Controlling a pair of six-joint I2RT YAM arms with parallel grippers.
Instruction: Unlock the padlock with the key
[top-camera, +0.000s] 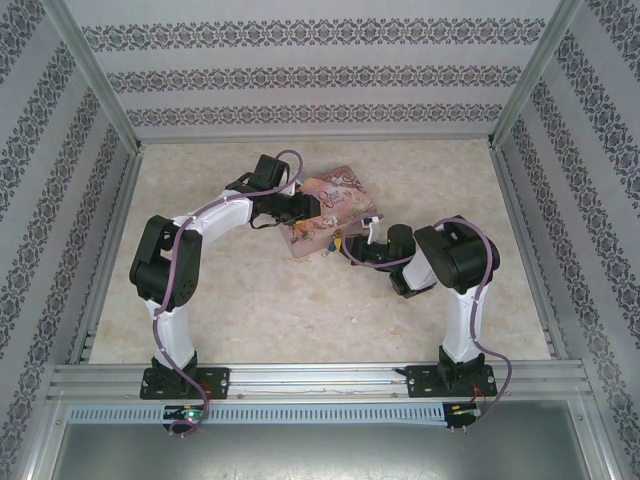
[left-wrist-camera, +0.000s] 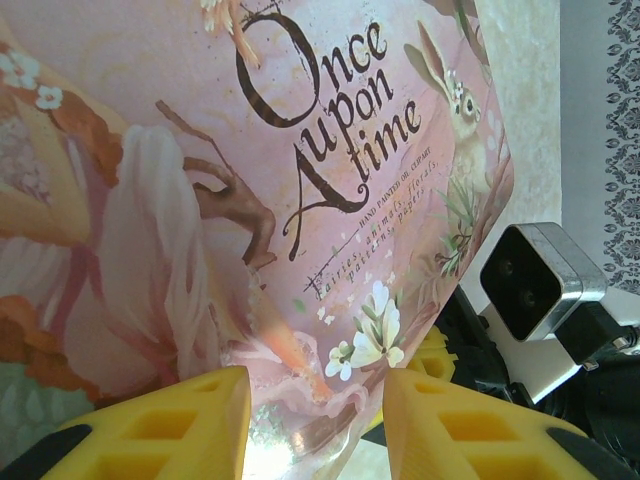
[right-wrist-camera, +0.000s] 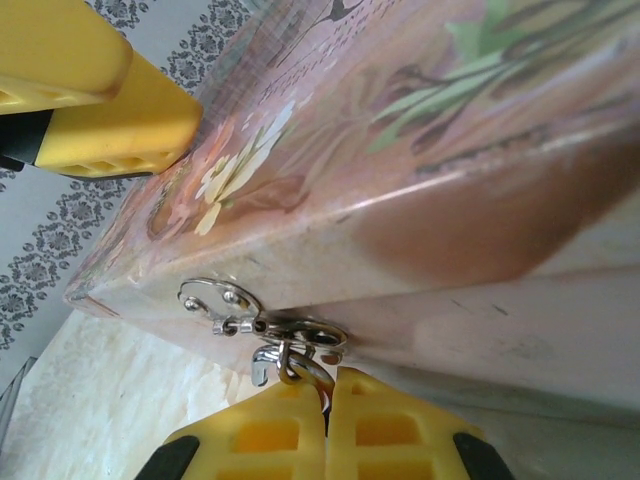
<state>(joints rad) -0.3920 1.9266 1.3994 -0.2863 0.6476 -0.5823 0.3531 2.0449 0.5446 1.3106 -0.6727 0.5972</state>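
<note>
A beige, marble-patterned table sits inside a booth of striped, floral-patterned wallpaper, edged by an aluminium frame. Near mid-table lies a pink "Once upon a time" tin box, set at an angle, with both arms reaching in to it. The left gripper hovers over a corner of the lid with its yellow fingers partly open and nothing in its grasp. The wrist camera of the right arm is just beyond the lid's right-hand corner. At the tin's front wall, the right gripper has its fingers pressed together on a silver loop, apparently the shackle of the padlock. The loop hangs from the riveted clasp. The lock's body is out of the right wrist camera's view.
</note>
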